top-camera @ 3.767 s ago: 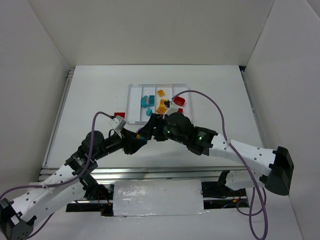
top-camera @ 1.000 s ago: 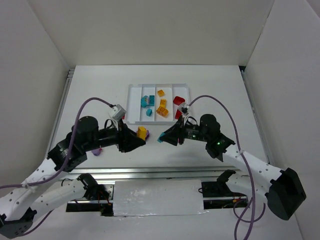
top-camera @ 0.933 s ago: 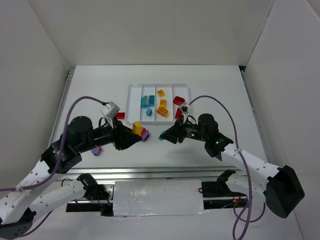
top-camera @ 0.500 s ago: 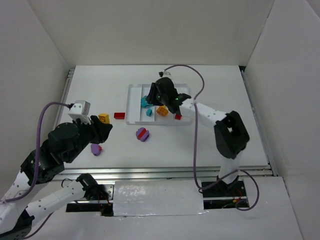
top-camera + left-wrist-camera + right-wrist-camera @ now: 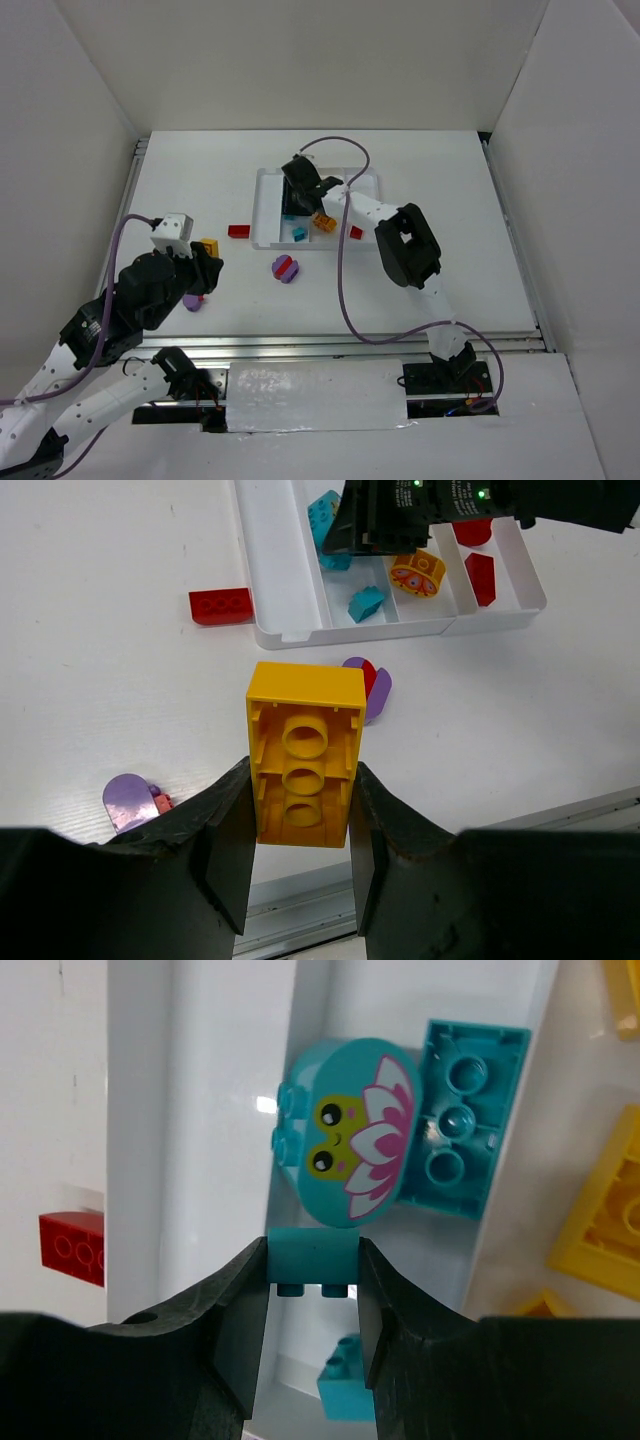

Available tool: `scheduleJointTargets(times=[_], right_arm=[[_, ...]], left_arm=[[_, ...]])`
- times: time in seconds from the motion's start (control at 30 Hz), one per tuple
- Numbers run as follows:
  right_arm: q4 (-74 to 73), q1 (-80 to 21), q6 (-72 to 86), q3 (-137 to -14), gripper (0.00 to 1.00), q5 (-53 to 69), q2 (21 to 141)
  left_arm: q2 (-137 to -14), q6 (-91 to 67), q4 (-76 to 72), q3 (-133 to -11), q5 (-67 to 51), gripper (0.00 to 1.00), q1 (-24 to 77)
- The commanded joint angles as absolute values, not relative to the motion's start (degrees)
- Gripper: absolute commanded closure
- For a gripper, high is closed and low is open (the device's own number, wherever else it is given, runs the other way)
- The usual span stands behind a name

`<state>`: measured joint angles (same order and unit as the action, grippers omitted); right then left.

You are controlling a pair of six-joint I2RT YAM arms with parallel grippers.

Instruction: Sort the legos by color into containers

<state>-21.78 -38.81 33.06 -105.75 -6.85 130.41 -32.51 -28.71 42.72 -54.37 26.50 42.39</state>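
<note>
Yellow lego (image 5: 305, 752) clamped in L gripper (image 5: 300, 785), teal lego (image 5: 313, 1260) half-hidden, clamped in R gripper (image 5: 312, 1270)

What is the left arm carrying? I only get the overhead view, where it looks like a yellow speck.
Observer: The left gripper is shut on a yellow-orange rectangular plastic brick; its hollow underside shows in the left wrist view.
Visitor: And the right arm over the tray?
Observer: The right gripper pinches a small teal plastic brick above the shallow white plastic tray.
Visitor: What lies nearby?
Observer: A rounded teal piece printed with a green face and pink petals, right beside an upturned teal rectangular brick.
</note>
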Motion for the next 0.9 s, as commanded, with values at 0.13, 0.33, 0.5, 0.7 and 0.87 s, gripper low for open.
scheduleJointTargets(times=[0.13, 0.33, 0.5, 0.7, 0.87], right_arm=[[-23.82, -39.29, 31.82, -113.99, 1.0, -8.7, 134.65], [-24.61, -38.85, 32.34, -116.63, 1.0, -13.79, 136.14], [-27.24, -38.15, 32.08, -121.19, 0.99, -16.35, 137.9], [-27.86, -37.71, 32.08, -122.95, 0.8, -14.78, 138.25], [-28.48, -37.62, 30.5, -123.58, 0.43, -11.26, 138.96]], left_arm=[[-31.55, -26.98, 39.55, -54.23, 25.23, 1.0, 42.01], [-32.52, -26.54, 39.37, -54.23, 24.52, 1.0, 42.01], [-32.78, -26.19, 39.11, -54.05, 23.73, 1.0, 41.75], [-33.05, -26.02, 38.94, -54.05, 23.12, 1.0, 41.22], [-33.49, -25.93, 38.94, -53.96, 22.85, 1.0, 40.96]])
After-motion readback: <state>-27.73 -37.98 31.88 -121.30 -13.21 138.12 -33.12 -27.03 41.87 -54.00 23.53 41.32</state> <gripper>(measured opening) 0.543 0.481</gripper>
